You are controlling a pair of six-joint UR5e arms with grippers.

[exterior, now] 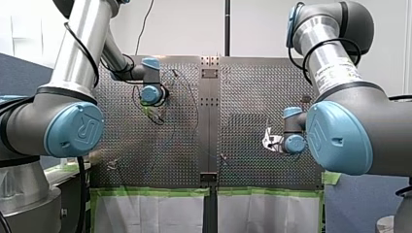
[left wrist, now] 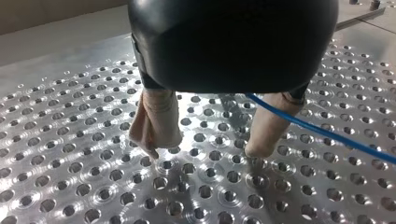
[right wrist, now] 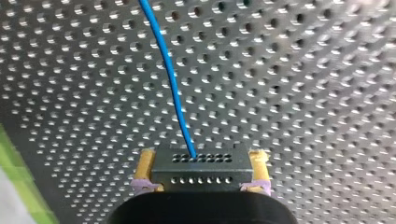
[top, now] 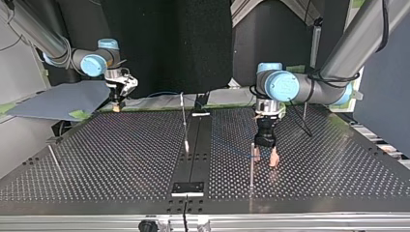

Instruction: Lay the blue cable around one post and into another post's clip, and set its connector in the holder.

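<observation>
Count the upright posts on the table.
3 posts, top view: near post beside my left gripper, middle post by the centre strip, third post near the table's left edge. Others may be hidden.

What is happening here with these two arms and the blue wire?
My right gripper holds the black connector between its jaws, and the blue cable runs out from it over the perforated table. My left gripper is low over the table beside a thin post, jaws open. The cable passes close by one jaw but is not gripped. The connector is not yet set in a holder.
</observation>
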